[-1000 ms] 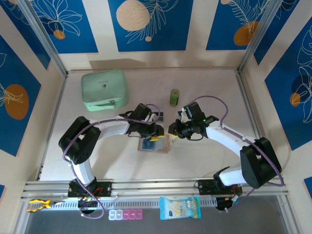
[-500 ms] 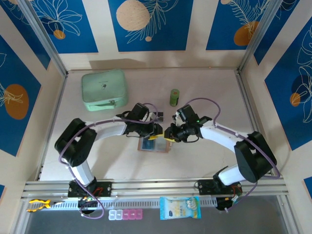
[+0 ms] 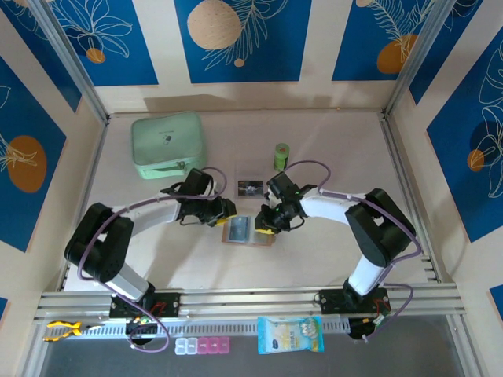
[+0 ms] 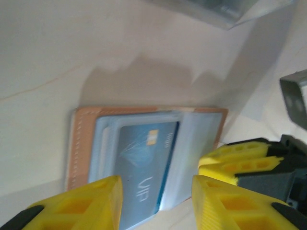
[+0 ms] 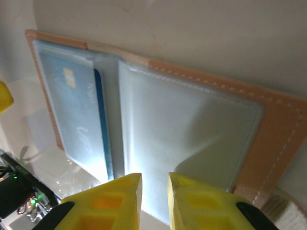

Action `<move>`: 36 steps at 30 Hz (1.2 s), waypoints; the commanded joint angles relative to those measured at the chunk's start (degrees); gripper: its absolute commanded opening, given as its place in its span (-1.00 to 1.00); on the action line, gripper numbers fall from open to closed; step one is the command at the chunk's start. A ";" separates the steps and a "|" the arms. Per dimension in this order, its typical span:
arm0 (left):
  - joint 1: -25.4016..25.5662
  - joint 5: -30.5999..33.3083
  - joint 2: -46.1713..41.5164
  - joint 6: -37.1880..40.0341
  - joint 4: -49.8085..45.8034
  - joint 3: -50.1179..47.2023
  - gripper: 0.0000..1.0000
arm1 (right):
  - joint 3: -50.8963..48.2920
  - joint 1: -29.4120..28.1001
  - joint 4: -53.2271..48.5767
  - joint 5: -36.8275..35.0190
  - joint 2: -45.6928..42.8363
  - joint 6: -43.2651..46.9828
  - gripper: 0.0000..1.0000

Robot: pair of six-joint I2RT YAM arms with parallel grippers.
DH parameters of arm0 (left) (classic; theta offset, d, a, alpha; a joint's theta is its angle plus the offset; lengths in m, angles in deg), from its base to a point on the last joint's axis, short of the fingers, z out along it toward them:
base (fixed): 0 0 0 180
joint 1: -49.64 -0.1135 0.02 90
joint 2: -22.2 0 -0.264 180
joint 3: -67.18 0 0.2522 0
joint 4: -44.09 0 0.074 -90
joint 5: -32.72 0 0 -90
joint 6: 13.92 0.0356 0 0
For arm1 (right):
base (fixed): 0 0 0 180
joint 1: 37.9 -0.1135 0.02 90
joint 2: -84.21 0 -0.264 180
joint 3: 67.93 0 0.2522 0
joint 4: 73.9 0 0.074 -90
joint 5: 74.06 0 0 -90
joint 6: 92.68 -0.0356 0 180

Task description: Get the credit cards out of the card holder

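Blue card [image 4: 144, 177]: pinch its edge with the parted left gripper [image 4: 156, 191], pinning the holder [image 4: 76, 143] with the nearly closed right gripper [image 5: 154, 181].

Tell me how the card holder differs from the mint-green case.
The card holder is tan and small; the mint-green case is larger. The card holder lies open with a blue card showing; the case is closed. Both lie flat.
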 commanded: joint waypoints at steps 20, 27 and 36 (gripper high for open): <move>-0.56 0.59 -2.43 -0.73 1.01 -4.31 -0.26 | 5.24 0.48 -4.68 -1.85 2.54 5.76 -0.55; 0.16 -0.49 -1.53 -2.09 3.57 -5.23 -0.60 | 6.45 -0.65 -2.22 2.47 0.89 2.90 -0.55; 0.38 -0.33 0.18 -2.16 4.90 -6.18 -0.72 | 7.32 -1.20 2.79 8.88 3.35 0.46 -0.50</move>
